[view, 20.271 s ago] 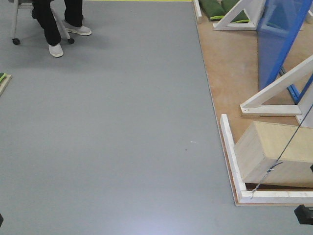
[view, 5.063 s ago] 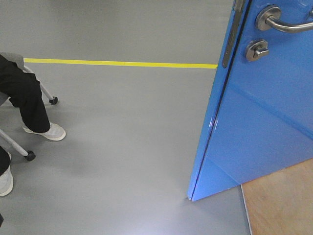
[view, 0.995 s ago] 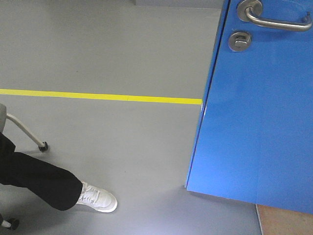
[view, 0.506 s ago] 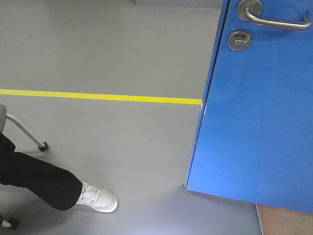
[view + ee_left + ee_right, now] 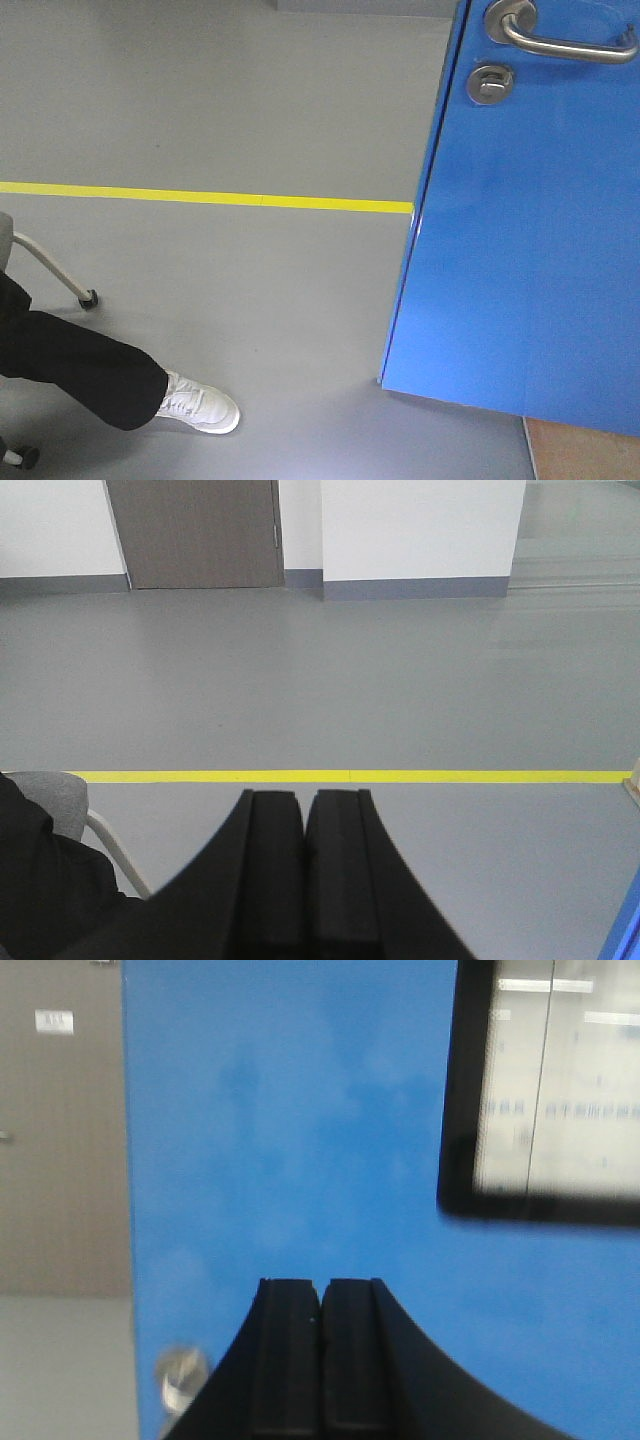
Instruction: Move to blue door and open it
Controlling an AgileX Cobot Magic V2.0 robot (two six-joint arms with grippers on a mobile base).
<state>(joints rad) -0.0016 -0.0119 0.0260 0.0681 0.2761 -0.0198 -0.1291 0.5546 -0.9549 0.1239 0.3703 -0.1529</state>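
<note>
Door fills the right side of the front view, close in; its free edge stands over the grey floor, its bottom corner well short of the yellow line. Panel already angled out from its frame, so partly open by my reading.

Lever and lock sit at the top right of that view, near the door's edge. That is where force turns the panel most easily.

Right gripper: jaws pressed together, holding nothing, aimed square at the blue face, below a dark-framed window (contact with the panel can't be judged). Closed jaws suit a push rather than a grasp.

Left gripper: jaws likewise together and empty, pointing across open floor, away from the door, probably parked clear.

Seated person's leg and shoe lie left of the door, well apart; a swing hazard if the door opens wider.
</note>
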